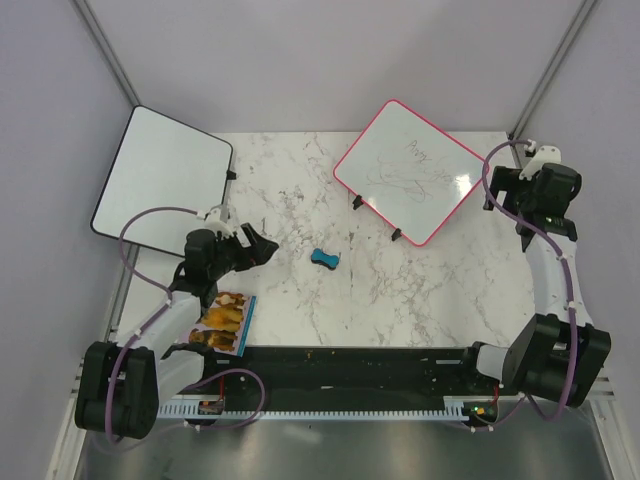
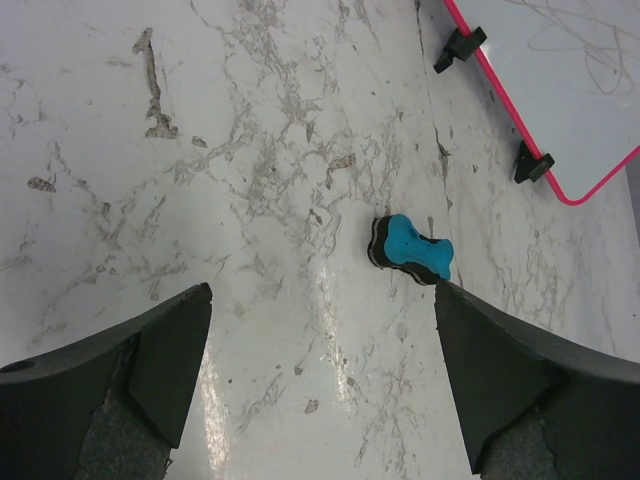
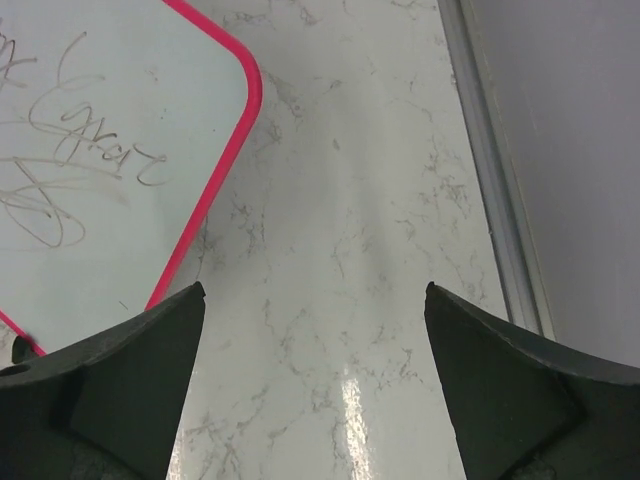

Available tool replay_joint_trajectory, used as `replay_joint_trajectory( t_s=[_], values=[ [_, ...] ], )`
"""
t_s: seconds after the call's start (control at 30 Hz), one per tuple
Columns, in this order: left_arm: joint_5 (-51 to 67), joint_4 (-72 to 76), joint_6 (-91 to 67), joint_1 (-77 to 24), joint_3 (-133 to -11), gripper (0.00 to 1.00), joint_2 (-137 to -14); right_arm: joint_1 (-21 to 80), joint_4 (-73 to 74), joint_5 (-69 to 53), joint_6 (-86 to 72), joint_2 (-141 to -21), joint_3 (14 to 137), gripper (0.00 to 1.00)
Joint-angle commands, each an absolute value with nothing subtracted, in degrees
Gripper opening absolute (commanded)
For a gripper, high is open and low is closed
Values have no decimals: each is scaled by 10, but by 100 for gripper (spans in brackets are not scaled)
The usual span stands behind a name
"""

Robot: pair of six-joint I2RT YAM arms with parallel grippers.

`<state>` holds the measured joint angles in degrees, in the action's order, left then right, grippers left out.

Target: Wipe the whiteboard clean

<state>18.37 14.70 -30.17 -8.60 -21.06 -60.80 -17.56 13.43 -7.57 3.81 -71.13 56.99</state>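
The whiteboard [image 1: 410, 170] with a pink frame and grey scribbles lies at the back right of the marble table. It also shows in the left wrist view [image 2: 570, 80] and the right wrist view [image 3: 100, 160]. A small blue eraser [image 1: 323, 260] lies on the table in the middle, apart from the board; in the left wrist view the eraser [image 2: 415, 248] sits just ahead of my right fingertip. My left gripper [image 1: 262, 246] is open and empty, left of the eraser. My right gripper [image 1: 505, 180] is open and empty beside the board's right corner.
A white board with a black frame [image 1: 160, 180] lies at the back left, partly over the table edge. A colourful card [image 1: 222, 322] lies near the left arm. A metal rail [image 3: 490, 160] runs along the table's right edge.
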Motion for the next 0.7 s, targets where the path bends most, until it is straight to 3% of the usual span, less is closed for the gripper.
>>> replay_joint_trajectory(
  t_s=[0.0, 0.17, 0.4, 0.67],
  values=[
    [239, 142, -300, -86, -250, 98, -614, -188, 187, -135, 30, -740, 610, 98],
    [300, 121, -257, -103, -287, 99, -650, -203, 228, -260, 60, -770, 620, 98],
    [169, 4, -144, -237, -406, 100, -698, -207, 238, -234, 57, -778, 657, 98],
    [118, -79, 75, -344, -515, 100, -822, -210, 260, -268, 50, -825, 657, 98]
  ],
)
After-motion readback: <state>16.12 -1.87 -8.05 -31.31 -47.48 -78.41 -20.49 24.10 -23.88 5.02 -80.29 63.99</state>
